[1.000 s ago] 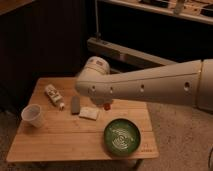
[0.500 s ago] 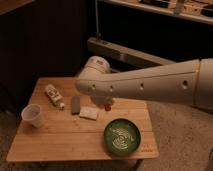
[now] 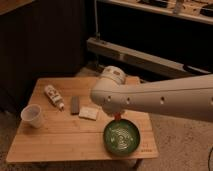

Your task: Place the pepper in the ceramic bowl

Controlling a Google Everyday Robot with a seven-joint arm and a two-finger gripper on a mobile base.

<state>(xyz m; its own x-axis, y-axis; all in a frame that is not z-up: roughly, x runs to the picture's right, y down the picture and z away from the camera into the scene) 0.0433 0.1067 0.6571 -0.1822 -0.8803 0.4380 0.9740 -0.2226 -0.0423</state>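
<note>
The ceramic bowl, dark green with a pale maze pattern inside, sits on the front right of the wooden table. My big white arm reaches in from the right across the table. The gripper hangs under the arm's rounded end, mostly hidden by it, just above the bowl's far rim. A tiny red-orange piece, the pepper, shows at the gripper's tip, right over that rim. I cannot tell whether it touches the bowl.
A small white cup stands at the table's left edge. A white bottle lies on its side at the back left, with a dark bar and a pale flat packet beside it. A low metal shelf runs behind the table.
The arm's end has moved right and down, toward the bowl. The red-orange pepper went with it, from over the table's middle to the bowl's far rim.
</note>
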